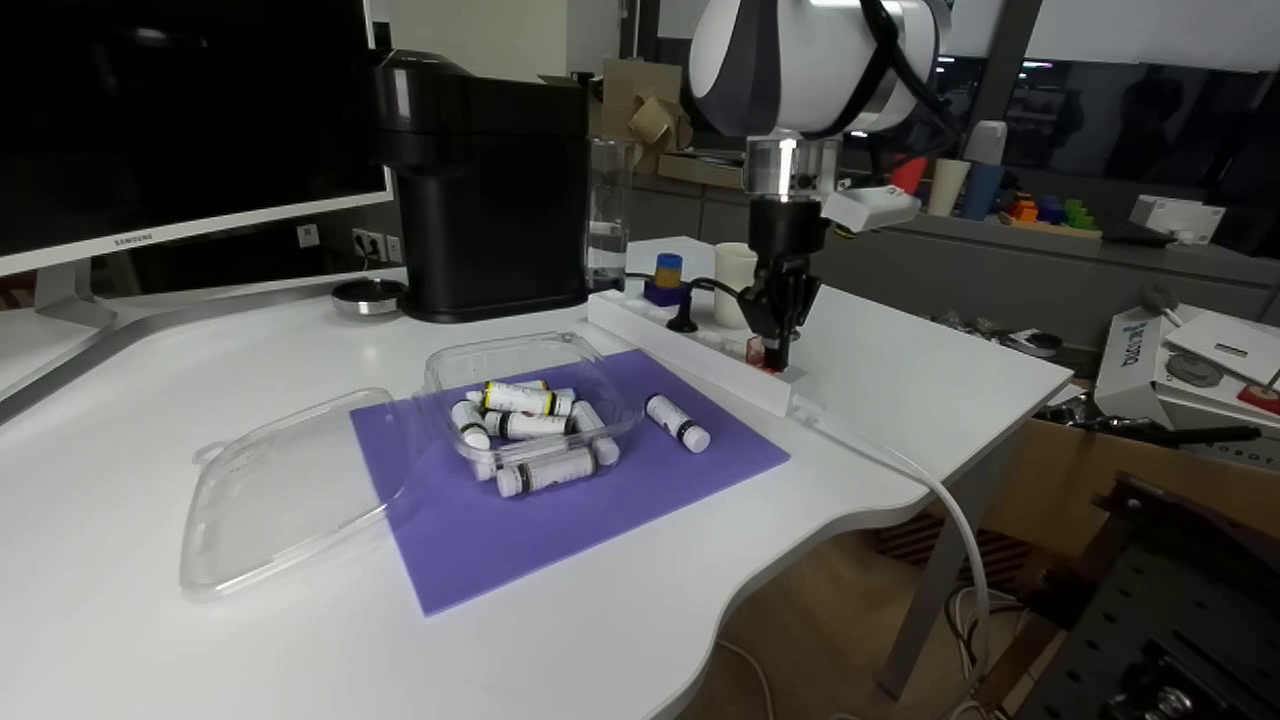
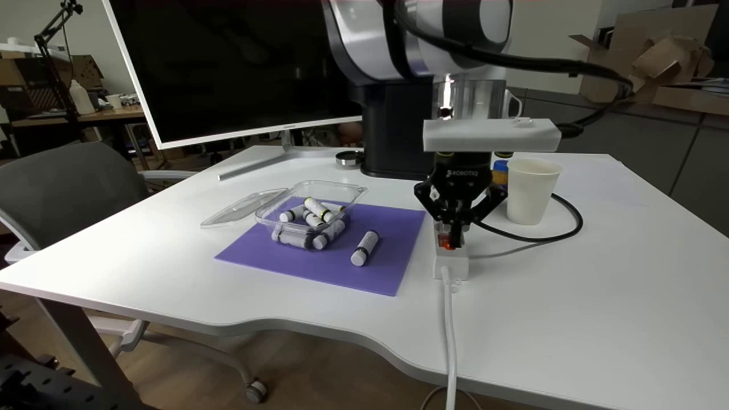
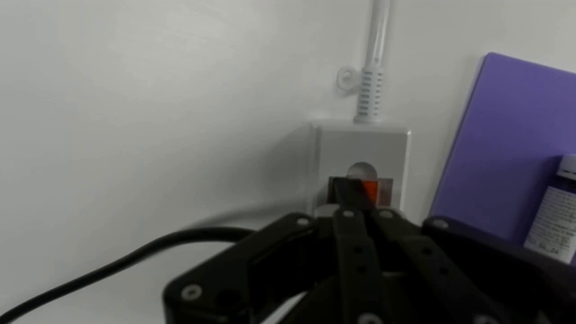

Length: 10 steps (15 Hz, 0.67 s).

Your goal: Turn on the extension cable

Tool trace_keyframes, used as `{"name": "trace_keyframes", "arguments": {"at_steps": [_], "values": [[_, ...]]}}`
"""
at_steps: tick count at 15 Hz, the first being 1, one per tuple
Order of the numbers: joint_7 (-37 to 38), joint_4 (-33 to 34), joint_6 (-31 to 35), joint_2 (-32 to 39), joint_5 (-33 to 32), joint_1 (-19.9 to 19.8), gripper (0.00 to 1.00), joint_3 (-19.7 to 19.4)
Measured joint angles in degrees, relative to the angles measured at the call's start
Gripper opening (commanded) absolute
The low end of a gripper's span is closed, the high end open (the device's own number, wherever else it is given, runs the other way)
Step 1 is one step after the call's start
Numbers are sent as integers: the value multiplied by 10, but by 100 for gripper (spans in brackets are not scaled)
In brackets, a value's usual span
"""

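The extension cable is a flat white strip (image 1: 690, 350) on the table, and it shows in both exterior views (image 2: 451, 270). In the wrist view its end (image 3: 364, 146) lies under my fingers, with the white cord (image 3: 379, 31) leaving it. The switch (image 3: 371, 191) glows orange-red and is partly hidden by a fingertip; it also shows in both exterior views (image 1: 755, 350) (image 2: 444, 241). My gripper (image 3: 353, 193) is shut with nothing between its fingers. Its tips (image 1: 776, 358) point down at the switch and seem to touch it (image 2: 455, 242).
A black plug (image 1: 683, 315) stands in the strip, with a black cord (image 2: 547, 239) beside it. A paper cup (image 2: 529, 191) stands close by. A purple mat (image 1: 590, 530) holds a clear container (image 1: 440, 370) and white cylinders (image 1: 678, 423). A black appliance (image 1: 490, 200) stands behind.
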Motion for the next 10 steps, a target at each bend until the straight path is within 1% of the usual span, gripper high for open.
{"name": "trace_keyframes", "arguments": {"at_steps": [2,5,8,10], "values": [[-14,8,-12,3,11,-7,0,5],[-35,9,-13,3,19,-13,0,8],[-50,-2,6,-3,17,-11,0,10],[-59,-20,28,-19,17,-9,0,13]]}}
